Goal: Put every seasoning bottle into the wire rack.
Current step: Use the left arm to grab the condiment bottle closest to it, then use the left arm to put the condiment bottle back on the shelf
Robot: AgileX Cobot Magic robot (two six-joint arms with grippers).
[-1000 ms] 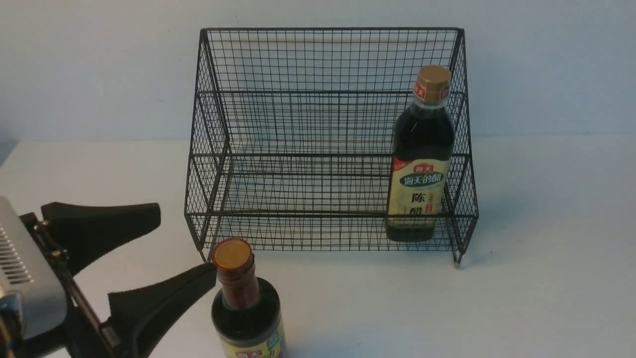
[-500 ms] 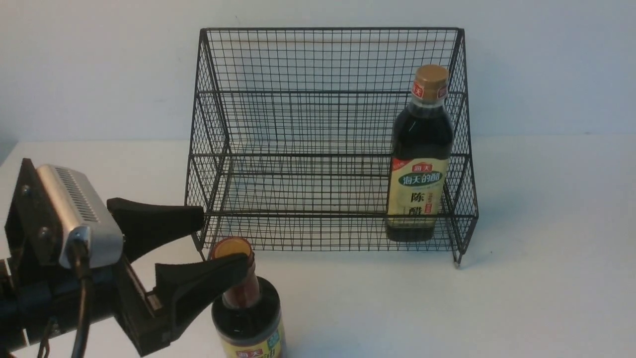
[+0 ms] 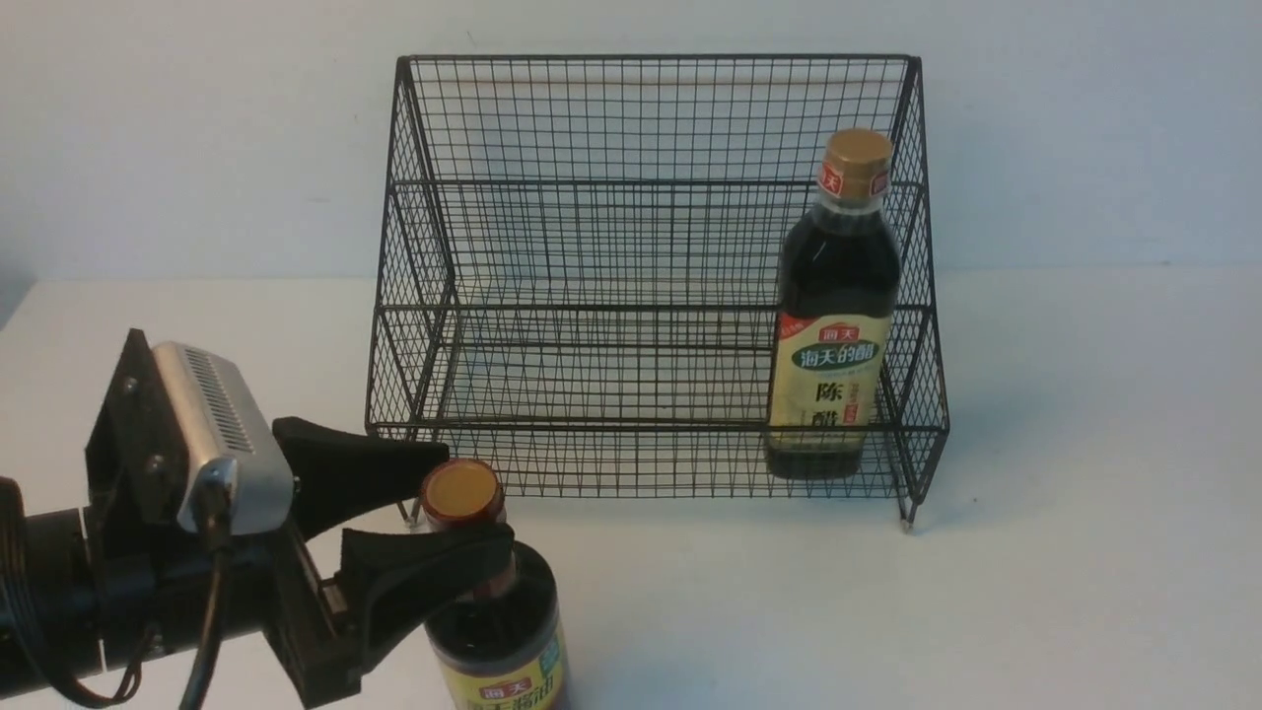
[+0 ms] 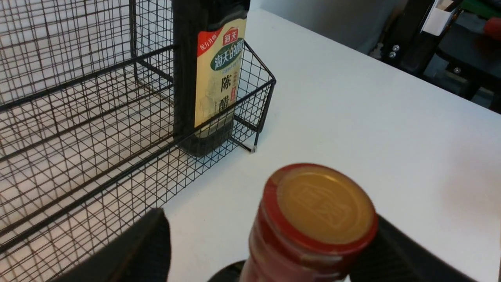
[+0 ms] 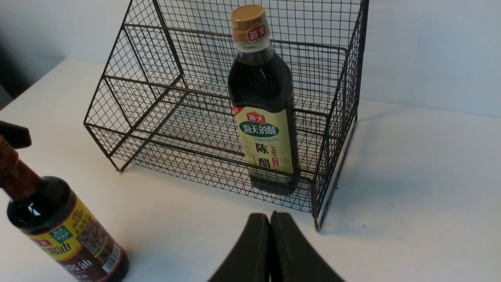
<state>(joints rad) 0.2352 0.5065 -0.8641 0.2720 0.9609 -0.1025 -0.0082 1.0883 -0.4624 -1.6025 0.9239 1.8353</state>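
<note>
Half-open left claw [image 3: 476, 501] seemingly touches red-necked bottle [image 3: 498, 641].

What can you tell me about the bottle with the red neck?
The tall clear bottle of dark liquid with a red-brown neck wrap and yellow label has a round gold cap. It stands upright on the white table, outside the black wire rack, by its front left corner. The left black tool straddles its neck, open; one finger stands clear, the other may touch.
</note>
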